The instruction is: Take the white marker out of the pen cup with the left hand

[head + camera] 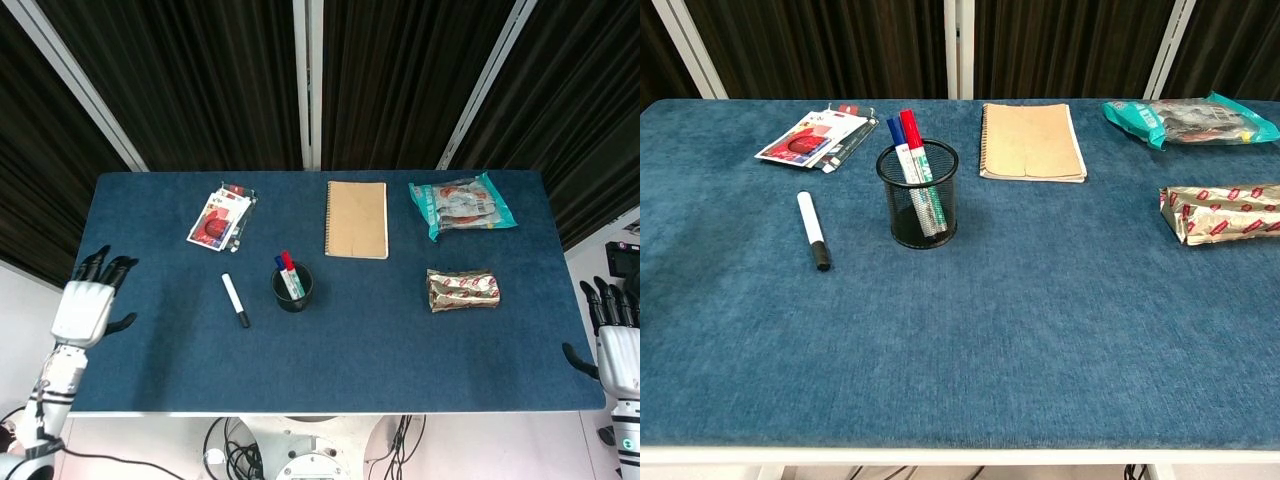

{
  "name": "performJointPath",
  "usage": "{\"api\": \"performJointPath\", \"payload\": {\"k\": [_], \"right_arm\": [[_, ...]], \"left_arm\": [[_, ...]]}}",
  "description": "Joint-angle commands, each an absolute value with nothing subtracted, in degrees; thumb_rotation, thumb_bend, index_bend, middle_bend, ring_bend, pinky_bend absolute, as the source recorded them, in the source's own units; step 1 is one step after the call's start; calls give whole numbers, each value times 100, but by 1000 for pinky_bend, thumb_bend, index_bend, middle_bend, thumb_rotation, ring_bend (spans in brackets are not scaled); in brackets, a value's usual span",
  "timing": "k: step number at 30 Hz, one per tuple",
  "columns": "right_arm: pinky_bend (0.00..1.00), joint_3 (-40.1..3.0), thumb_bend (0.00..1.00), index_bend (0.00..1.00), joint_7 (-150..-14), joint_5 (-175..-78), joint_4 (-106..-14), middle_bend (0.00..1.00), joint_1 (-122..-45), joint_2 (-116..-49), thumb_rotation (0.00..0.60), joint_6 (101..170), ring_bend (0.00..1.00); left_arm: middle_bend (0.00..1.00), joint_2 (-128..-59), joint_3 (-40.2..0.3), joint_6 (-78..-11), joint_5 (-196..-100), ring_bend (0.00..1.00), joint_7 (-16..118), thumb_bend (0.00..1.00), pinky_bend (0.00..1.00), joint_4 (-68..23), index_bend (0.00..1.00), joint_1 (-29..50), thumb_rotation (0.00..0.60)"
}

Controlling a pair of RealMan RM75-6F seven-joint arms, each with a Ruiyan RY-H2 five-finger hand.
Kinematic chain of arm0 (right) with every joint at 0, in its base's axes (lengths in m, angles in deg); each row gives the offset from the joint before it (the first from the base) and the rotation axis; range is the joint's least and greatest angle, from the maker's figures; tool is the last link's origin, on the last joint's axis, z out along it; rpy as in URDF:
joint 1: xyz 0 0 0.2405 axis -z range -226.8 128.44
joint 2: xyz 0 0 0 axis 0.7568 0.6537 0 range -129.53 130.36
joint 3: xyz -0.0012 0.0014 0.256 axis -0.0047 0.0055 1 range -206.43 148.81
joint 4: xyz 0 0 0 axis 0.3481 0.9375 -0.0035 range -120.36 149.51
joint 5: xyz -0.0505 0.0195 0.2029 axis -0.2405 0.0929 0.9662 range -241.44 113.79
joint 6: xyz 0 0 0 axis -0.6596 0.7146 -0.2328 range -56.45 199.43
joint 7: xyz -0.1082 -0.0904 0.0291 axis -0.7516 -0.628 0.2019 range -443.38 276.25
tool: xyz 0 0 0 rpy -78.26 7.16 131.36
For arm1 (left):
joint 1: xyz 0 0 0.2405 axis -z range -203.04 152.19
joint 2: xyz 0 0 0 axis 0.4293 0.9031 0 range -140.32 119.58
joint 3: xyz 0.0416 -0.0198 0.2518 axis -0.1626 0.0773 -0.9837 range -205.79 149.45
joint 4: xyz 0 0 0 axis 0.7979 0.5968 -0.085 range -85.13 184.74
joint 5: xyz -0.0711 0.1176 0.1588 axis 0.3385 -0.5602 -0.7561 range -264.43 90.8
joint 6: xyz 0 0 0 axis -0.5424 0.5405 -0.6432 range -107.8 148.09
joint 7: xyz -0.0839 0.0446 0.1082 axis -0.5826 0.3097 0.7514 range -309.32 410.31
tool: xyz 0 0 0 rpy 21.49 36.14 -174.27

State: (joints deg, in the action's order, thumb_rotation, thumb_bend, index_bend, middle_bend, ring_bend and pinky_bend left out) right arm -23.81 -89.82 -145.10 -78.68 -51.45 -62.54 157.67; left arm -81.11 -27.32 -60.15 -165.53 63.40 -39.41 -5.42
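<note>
The white marker (234, 299) with a black cap lies flat on the blue table, left of the black mesh pen cup (292, 288); the chest view shows the marker (813, 230) and the cup (918, 195) too. A red and a blue marker stand in the cup. My left hand (85, 305) hangs at the table's left edge, fingers spread, holding nothing, far from the marker. My right hand (618, 355) is off the table's right edge, fingers apart and empty. Neither hand shows in the chest view.
A tan notebook (356, 218) lies behind the cup. A red and white packet (221, 216) sits at the back left. A teal snack bag (461, 203) and a gold wrapped packet (463, 289) lie on the right side.
</note>
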Motion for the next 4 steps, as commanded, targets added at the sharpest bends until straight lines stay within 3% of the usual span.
{"api": "performJointPath", "payload": {"k": [1,4], "right_arm": [[0,-2395,171,0,-8858,-14624,-7640,0,-5134,-6432,600,15843,0],[0,-2430,172,0,-8872,-14662,-7566,0,-5163,-6506,600,15774,0]], "left_arm": [[114,-8050,-2999,-6165,-16163,0,6512,148,98,-3930,152,-1058,600],[91,-8027,-3046,-6169,-16132,0,6303,149,86,-3872,130,-1228,600]]}}
